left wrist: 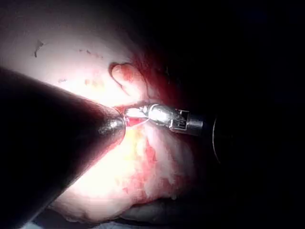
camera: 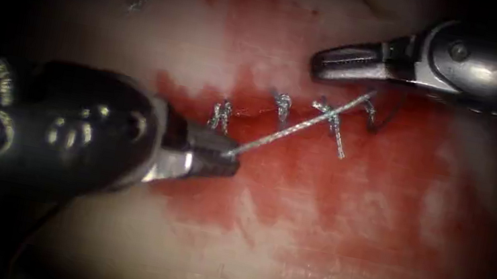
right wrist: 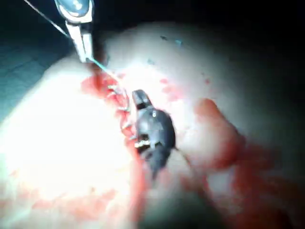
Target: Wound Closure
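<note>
where the left arm's dark steel pincer [camera: 228,156] clamps one end, a taut silvery braided thread [camera: 298,126] runs up-right across the knotted stitches [camera: 282,104] on the red-stained pale tissue [camera: 339,244]; right pincer [camera: 337,63] nearly closed, empty, above the cut [camera: 253,113].

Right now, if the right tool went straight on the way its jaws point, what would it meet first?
Likely only tissue: the right tool holds nothing and points left above the cut and the thread held by the left tool. Depth is unclear.
</note>
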{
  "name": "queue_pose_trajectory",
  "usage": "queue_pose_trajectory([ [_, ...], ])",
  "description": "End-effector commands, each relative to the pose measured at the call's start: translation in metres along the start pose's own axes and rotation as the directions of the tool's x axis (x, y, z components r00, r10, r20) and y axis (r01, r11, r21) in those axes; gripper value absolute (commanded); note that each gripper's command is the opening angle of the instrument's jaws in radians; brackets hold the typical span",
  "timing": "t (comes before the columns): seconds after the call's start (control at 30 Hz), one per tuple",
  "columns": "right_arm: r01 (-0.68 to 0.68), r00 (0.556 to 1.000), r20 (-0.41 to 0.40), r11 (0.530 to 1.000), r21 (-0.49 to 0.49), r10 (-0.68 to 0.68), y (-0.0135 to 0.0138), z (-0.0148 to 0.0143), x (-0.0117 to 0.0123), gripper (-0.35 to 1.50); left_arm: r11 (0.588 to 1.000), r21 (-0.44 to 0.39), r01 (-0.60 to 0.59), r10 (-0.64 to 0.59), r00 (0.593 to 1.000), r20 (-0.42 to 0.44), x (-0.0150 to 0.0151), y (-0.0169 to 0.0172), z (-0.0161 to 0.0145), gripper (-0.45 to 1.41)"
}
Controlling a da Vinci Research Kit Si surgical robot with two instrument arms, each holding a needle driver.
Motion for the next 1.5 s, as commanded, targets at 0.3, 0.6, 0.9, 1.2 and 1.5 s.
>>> queue_pose_trajectory([
  [0.3,-0.010,1.000,-0.028,1.000,0.018,0.011,-0.0023,-0.0008,-0.0006,-0.35,1.000,0.016,0.025,-0.025,1.000,-0.002,0.0007,-0.0028,0.0044,-0.35],
  [0.6,-0.037,0.994,-0.105,0.999,-0.023,0.034,-0.0032,-0.0027,-0.0012,-0.35,0.999,0.021,0.045,-0.045,0.999,0.000,0.0019,-0.0034,0.0097,-0.35],
  [0.9,-0.132,0.968,-0.234,0.977,-0.165,0.091,-0.0039,-0.0035,-0.0012,-0.35,0.998,0.030,0.046,-0.048,0.996,0.076,0.0014,-0.0016,0.0133,-0.35],
  [1.2,-0.319,0.919,-0.326,0.903,-0.289,0.220,-0.0039,-0.0032,-0.0003,-0.35,0.996,0.047,0.070,-0.074,0.994,0.085,0.0027,0.0001,0.0138,-0.35],
  [1.5,-0.450,0.887,-0.336,0.763,-0.464,0.318,-0.0027,-0.0040,-0.0011,-0.27,0.997,0.043,0.068,-0.072,0.994,0.086,0.0033,0.0015,0.0136,-0.35],
])
